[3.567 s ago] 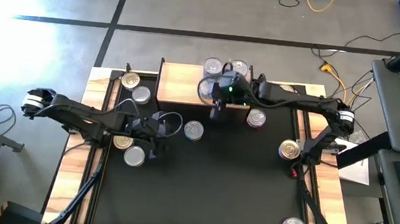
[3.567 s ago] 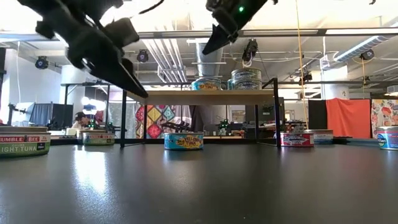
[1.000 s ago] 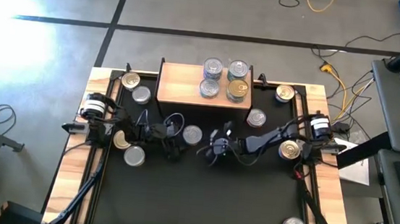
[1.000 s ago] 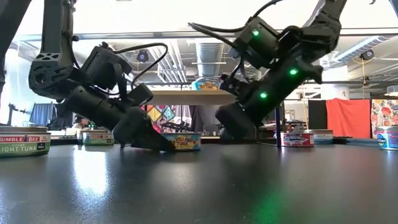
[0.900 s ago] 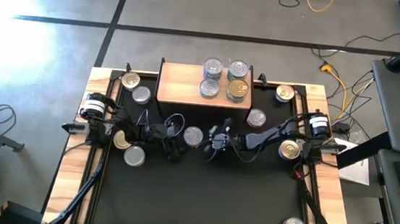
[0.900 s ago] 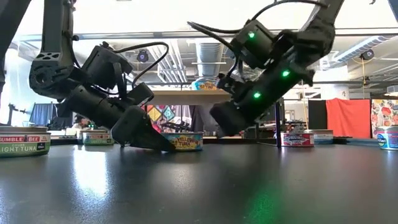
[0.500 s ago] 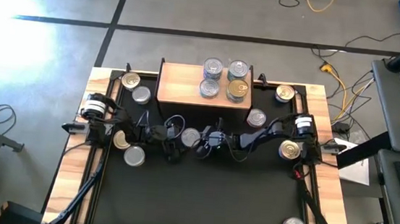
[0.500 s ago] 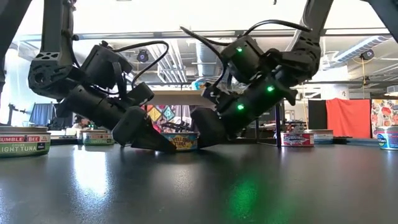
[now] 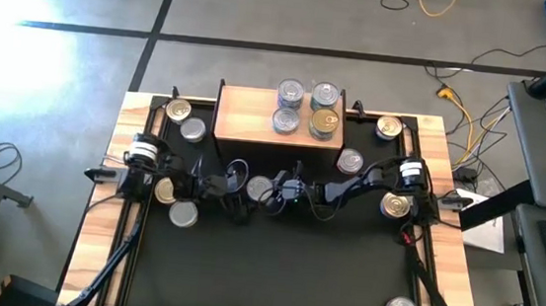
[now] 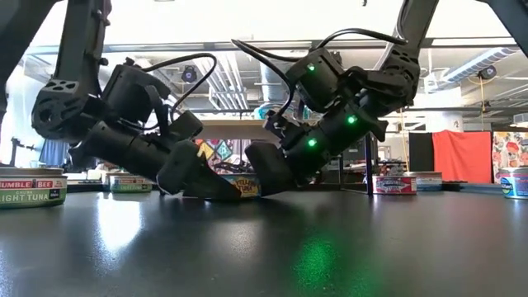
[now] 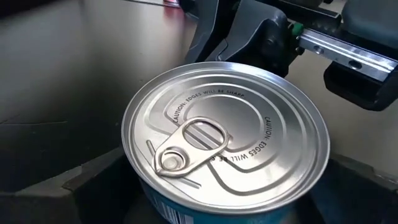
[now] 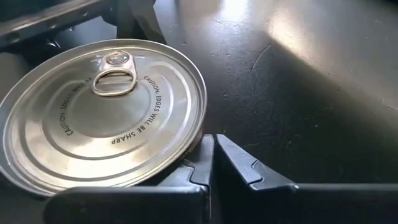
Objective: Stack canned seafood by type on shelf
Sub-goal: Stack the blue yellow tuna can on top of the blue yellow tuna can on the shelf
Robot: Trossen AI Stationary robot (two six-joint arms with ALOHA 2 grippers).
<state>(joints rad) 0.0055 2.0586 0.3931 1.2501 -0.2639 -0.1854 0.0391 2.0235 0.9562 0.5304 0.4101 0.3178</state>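
In the middle of the black table [image 9: 272, 272], just near of the shelf [image 9: 246, 116], a silver-lidded can [image 9: 259, 187] is sitting flat. I am reaching my left pincer [image 9: 244, 192] in from the left with its fingers spread wide around the can, not squeezing it. I am pressing my right pincer [image 9: 275, 192], fingers shut tight and holding nothing, against the can's right side. More than four cans [image 9: 309, 109] are standing on the shelf's right half.

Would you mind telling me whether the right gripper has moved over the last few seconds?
Yes. In the high view the right gripper has left the shelf and come down to the silver-lidded can on the table in front of it.
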